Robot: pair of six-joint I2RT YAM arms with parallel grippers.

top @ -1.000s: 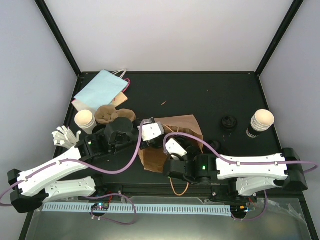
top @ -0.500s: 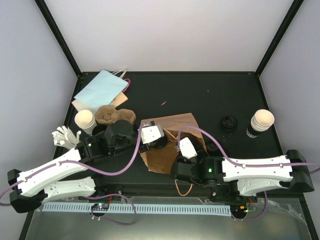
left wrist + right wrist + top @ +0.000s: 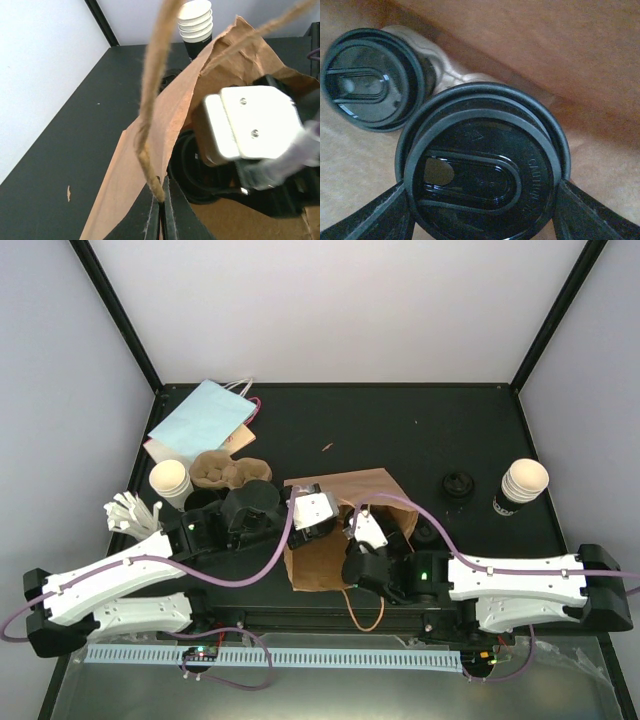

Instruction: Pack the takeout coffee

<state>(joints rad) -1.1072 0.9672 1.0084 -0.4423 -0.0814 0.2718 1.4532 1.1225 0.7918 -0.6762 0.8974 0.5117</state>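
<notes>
Brown paper bag [image 3: 318, 562] at lower centre of the top view, mouth open. Pinched at the rim by the left gripper [image 3: 161, 216], jaws closed tight on the paper just beside the twine handle [image 3: 150, 100]. Inside, right gripper [image 3: 482, 200] spread wide and clamped on a lidded cup [image 3: 480, 170], fingers [image 3: 395, 212] touching both sides. Second cup [image 3: 367, 85] at upper left, also inside.

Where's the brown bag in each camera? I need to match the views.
Top: brown bag, table centre, between the arms.
Left wrist: its wall up the middle, left gripper pinching it.
Right wrist: its inside, behind the right gripper's lidded cup.
Shared landmark: right gripper, inside the bag.
</notes>
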